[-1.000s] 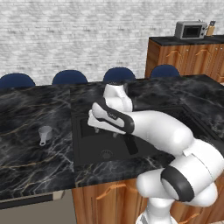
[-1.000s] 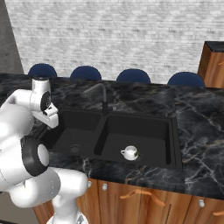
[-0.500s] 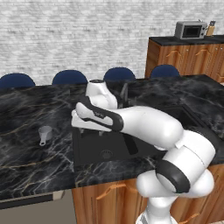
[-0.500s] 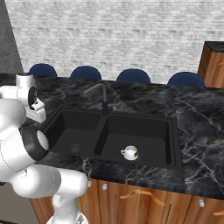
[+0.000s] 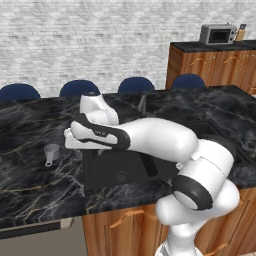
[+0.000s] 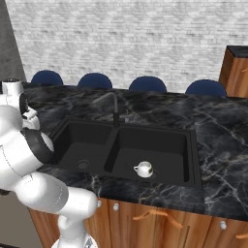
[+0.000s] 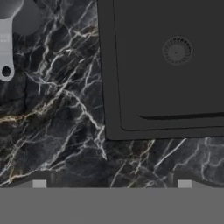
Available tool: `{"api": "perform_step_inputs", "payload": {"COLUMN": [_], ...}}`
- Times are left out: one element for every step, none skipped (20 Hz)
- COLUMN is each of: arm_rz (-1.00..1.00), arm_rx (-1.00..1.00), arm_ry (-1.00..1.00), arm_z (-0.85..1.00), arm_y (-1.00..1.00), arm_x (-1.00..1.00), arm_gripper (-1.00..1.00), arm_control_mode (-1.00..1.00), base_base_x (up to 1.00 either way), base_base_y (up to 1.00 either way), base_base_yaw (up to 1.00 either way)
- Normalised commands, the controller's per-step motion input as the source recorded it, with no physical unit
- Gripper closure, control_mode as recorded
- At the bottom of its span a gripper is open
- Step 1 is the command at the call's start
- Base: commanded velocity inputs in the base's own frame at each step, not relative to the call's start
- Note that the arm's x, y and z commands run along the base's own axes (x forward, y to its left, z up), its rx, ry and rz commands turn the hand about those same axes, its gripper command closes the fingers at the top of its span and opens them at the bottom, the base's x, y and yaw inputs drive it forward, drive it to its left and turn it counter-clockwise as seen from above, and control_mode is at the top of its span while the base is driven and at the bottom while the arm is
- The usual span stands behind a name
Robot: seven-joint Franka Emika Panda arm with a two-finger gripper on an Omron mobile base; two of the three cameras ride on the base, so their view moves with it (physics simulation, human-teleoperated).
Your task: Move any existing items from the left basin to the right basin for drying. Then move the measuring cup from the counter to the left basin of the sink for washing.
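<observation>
On the left, the measuring cup (image 5: 51, 152) stands upright on the counter (image 5: 30, 175), just beside the left edge of the sink (image 6: 193, 160), its thin handle pointing toward the near edge. The gripper (image 5: 66, 140) hangs over the counter between that cup and the left basin (image 5: 120, 172), its jaws spread wide with nothing between them. Judging by how things lie, the first step looks done: the left basin shows only its round drain, and the small white cup (image 6: 144, 169) sits in the right basin (image 6: 155, 150), near its front wall. So the step in hand is the reach for the measuring cup. The next move calls for the hand to travel farther left, settle over the cup, and close across its body or handle before lifting it into the left basin. In the hand view the cup (image 7: 13, 30) is cut off at the upper left corner, so only part of its rim and the handle with its hanging hole can be made out. In the left base view the arm covers much of the sink, hiding the right basin, and the fingers themselves are hard to make out there.
</observation>
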Motion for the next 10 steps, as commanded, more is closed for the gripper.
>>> {"api": "perform_step_inputs", "payload": {"arm_rz": [0.05,0.05,0.05,0.05,0.04,0.03,0.03,0.03,0.02,0.02], "arm_rx": [-0.03,-0.02,-0.01,0.0,0.0,0.0,0.0,0.0,0.0,0.0], "arm_ry": [-0.1,-0.1,-0.1,-0.1,-0.07,-0.06,-0.04,-0.03,-0.01,0.0], "arm_z": [0.0,0.0,0.0,0.0,0.0,0.0,0.0,0.0,0.0,0.0], "arm_y": [0.48,0.48,0.46,0.46,0.47,0.46,0.45,0.45,0.5,0.48], "arm_x": [0.0,0.0,0.0,0.0,0.0,0.02,0.05,0.1,0.18,0.18], "arm_gripper": [-1.0,-1.0,-1.0,-1.0,-1.0,-1.0,-1.0,-1.0,-1.0,-1.0], "arm_control_mode": [-1.0,-1.0,-1.0,-1.0,-1.0,-1.0,-1.0,-1.0,-1.0,-1.0], "base_base_x": [0.0,0.0,0.0,0.0,0.0,0.0,0.0,0.0,0.0,0.0], "base_base_y": [0.0,0.0,0.0,0.0,0.0,0.0,0.0,0.0,0.0,0.0], "base_base_yaw": [0.0,0.0,0.0,0.0,0.0,0.0,0.0,0.0,0.0,0.0]}}
